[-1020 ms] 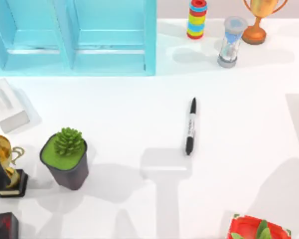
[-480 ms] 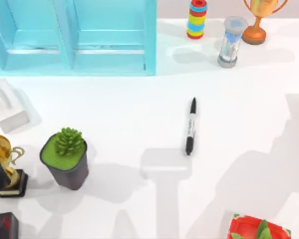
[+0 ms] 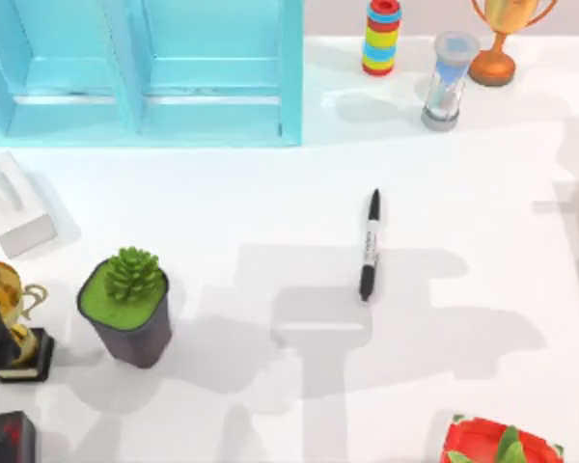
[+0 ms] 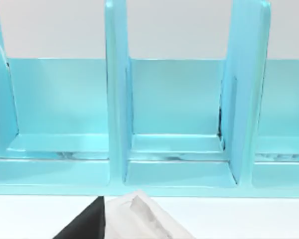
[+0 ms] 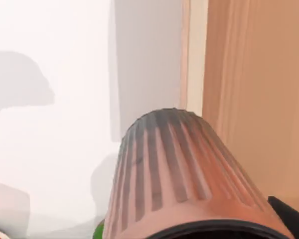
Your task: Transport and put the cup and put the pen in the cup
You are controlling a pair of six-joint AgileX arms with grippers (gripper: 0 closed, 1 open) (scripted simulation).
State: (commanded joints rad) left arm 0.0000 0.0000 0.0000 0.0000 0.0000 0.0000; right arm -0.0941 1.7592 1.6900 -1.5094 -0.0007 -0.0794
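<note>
The pen is seen lying flat on the white table, a little toward the right edge from the middle, with nothing touching it. The cup is seen very close in the right wrist view, with its ribbed side showing and its dark rim near the camera. It looks to be lifted in the air, because the table is seen far behind it, next to a brown strip past the table's edge. So the cup is most likely being carried by the right arm, but only the tip of one finger can be seen, so it cannot be told if they are closed on it. In the left wrist view a blue shelf at the back edge of the table and a white box are seen; whether the left fingers are apart or together cannot be told. A potted plant is standing near the left edge. The task seems to be in its first part. The cup has not yet been set down on the table, and the pen has not been picked up. After that, the pen must be put in the cup.
</note>
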